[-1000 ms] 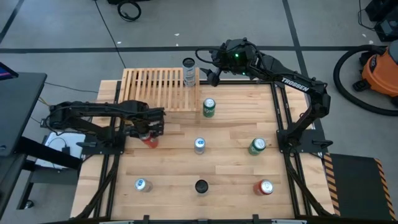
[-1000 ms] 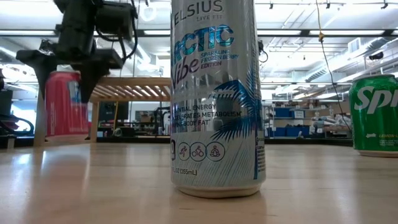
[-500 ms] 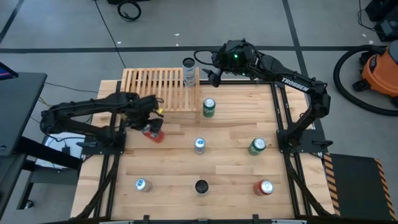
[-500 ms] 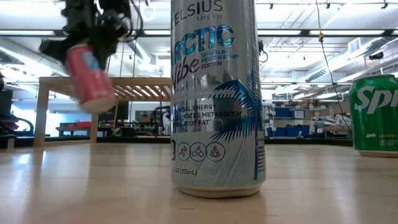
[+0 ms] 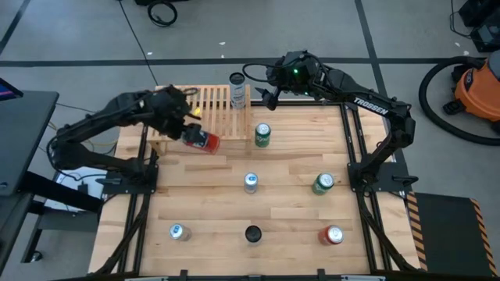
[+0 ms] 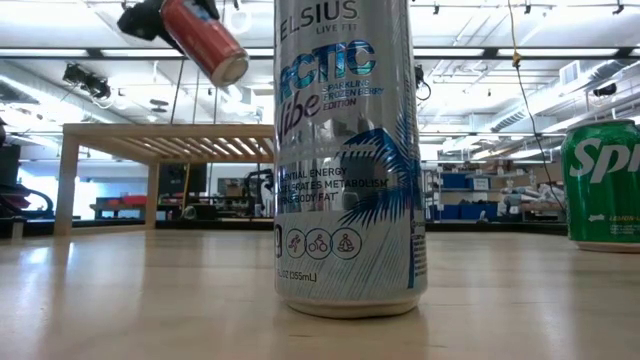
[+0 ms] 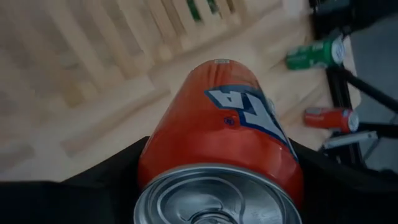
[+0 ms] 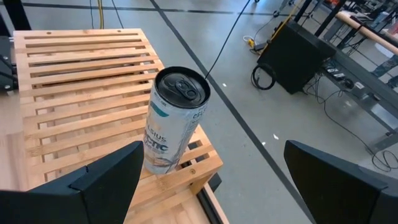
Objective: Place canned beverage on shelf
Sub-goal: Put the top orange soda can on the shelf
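In the upper left of the high view, the left claw [image 5: 181, 125] grips a smooth red-orange can [image 5: 201, 140], its dark fingers clamped around the can's round metal body. The can is tilted, its silvery end angled down and toward the frame's centre, held in the air over the near edge of the shelf [image 5: 176, 104]. The shelf is a low rack of pale wood, thin parallel slats on short square legs, at the upper middle of the butcher-block desk [image 5: 289, 164]. A tall silver can [image 5: 237, 90] stands upright on the shelf's right end. Just right of it hangs the right claw [image 5: 262, 84], fingers spread wide and empty. A green can [image 5: 262, 134] stands on the desk beside the shelf's right front corner. In the low view a glossy silver-and-blue can [image 6: 345, 160] fills the centre.
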You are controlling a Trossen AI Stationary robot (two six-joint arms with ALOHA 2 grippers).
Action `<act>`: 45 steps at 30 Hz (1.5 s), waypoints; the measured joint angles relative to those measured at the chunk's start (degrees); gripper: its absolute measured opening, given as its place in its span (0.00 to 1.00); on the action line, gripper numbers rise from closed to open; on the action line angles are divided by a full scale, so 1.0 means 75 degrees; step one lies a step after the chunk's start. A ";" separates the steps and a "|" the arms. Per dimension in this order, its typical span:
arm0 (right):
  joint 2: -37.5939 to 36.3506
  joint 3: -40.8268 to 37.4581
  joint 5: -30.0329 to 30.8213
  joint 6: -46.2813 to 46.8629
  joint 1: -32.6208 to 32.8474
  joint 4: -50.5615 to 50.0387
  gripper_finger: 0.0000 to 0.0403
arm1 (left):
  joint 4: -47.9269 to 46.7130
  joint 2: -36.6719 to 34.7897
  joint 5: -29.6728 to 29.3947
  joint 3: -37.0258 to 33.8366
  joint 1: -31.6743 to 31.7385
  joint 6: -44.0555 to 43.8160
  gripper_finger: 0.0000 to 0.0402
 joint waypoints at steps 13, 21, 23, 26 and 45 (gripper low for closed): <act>-0.0002 0.0000 0.0026 0.0024 -0.0006 -0.0020 0.99 | -0.1641 0.1121 -0.0135 0.2040 0.1380 0.1878 0.78; -0.0002 0.0000 0.0026 0.0338 -0.0107 -0.0573 0.99 | -0.2031 0.2325 -0.0151 0.3342 0.2172 0.3215 0.78; -0.0002 0.0000 0.0026 0.0420 -0.0115 -0.0721 0.99 | -0.2296 0.2621 -0.0184 0.3624 0.2312 0.3455 0.78; -0.0002 0.0000 0.0024 0.0420 -0.0117 -0.0803 0.99 | -0.2663 0.3041 -0.0282 0.4090 0.2465 0.3820 0.78; -0.0005 0.0000 -0.0006 0.1103 0.0081 -0.0785 0.99 | -0.2737 0.4221 -0.0497 0.4977 0.2526 0.5337 0.78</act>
